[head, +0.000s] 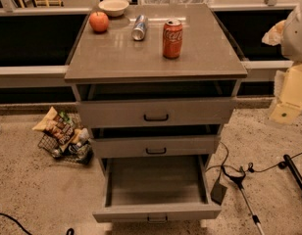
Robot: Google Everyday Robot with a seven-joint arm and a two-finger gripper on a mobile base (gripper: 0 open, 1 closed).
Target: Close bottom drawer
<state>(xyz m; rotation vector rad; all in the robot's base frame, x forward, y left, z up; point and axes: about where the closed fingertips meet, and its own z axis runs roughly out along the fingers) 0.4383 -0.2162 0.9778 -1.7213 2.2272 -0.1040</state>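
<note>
The cream-coloured blocky gripper is seen raised at the right edge of the view; how far it is open cannot be told. The grey-beige bottom drawer, with a black bar handle, is pulled fully out, well apart, below and left of the gripper.

One cabinet stands mid-frame; it has three drawers, namely the top drawer, middle drawer and bottom drawer; three black handles, one per front; two cans on top, a red can and a silver can; one round fruit, probably an apple, and one bowl, upper left; one wire basket at lower left, its snack bags too jumbled to count; one gripper at the right edge of the frame.
</note>
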